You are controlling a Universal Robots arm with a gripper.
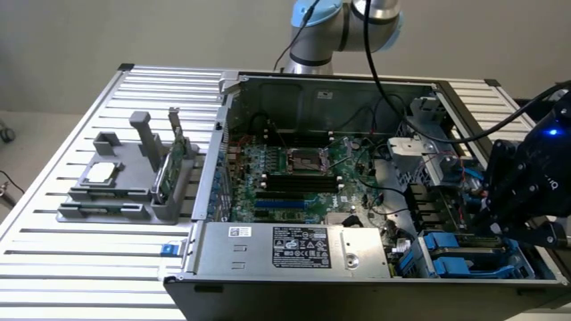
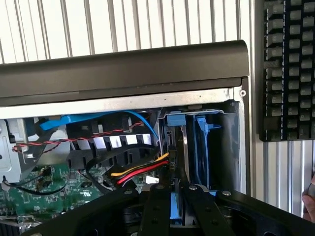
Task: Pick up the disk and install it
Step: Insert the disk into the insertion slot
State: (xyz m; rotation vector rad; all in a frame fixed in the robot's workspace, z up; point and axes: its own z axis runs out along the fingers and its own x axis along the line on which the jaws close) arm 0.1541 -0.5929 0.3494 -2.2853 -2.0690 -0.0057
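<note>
My gripper (image 1: 499,224) hangs over the drive bays in the corner of the open computer case (image 1: 357,277) on the exterior view's right. In the wrist view the gripper (image 2: 173,189) has its black fingers (image 2: 156,206) drawn close around a thin blue strip, the carrier edge of the disk (image 2: 175,209) seen end-on. Its silver body and label are hidden. The disk stands upright, pointing down into the drive bay (image 2: 202,142), beside blue carrier rails fitted there. Blue carriers (image 1: 455,251) also show in the bay below the gripper.
A grey fixture (image 1: 125,180) on the slatted table holds a small silver chip (image 1: 100,172) and a green circuit card (image 1: 171,164). Power supply (image 1: 295,247) and cables (image 2: 142,169) lie near the bay. A keyboard (image 2: 288,69) and a person's hand (image 2: 310,196) are beside the case.
</note>
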